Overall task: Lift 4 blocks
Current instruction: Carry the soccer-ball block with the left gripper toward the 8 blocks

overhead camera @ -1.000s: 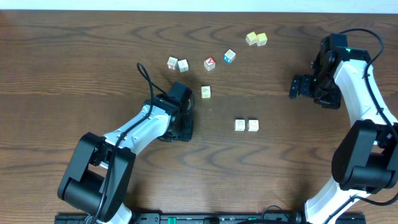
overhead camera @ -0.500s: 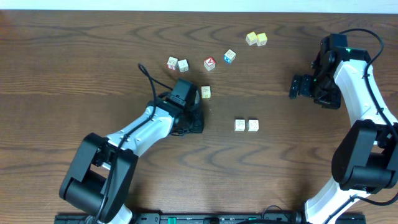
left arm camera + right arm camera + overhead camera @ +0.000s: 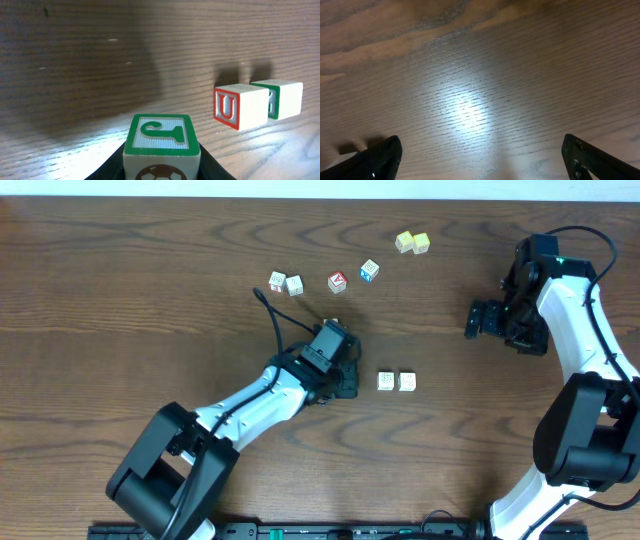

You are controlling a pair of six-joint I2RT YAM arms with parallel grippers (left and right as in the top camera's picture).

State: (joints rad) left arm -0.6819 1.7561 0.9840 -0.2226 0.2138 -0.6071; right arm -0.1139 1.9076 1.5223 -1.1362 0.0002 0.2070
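Observation:
My left gripper point(image 3: 344, 380) is shut on a cream block point(image 3: 161, 142) with a green letter on top and a brown football on its near face. It is held just above the table; from overhead the arm hides it. Close to its right stand two more blocks side by side, one with a red U point(image 3: 240, 106) point(image 3: 386, 381) and one with a green mark point(image 3: 282, 99) point(image 3: 407, 381). Another pair of blocks point(image 3: 277, 281) point(image 3: 294, 284) stands at the back. My right gripper point(image 3: 472, 320) point(image 3: 485, 160) hangs open over bare wood at the far right.
A red-faced cube point(image 3: 337, 281) and a blue-faced cube point(image 3: 369, 270) stand at the back centre. Two pale yellow cubes point(image 3: 404, 242) point(image 3: 421, 243) touch each other further back right. The table's far edge point(image 3: 320, 198) runs along the top.
My left arm has swung right toward the pair of blocks, its grip unchanged. The single cube that stood mid-table only partly shows from overhead, where the wrist now is. The right arm has not moved.

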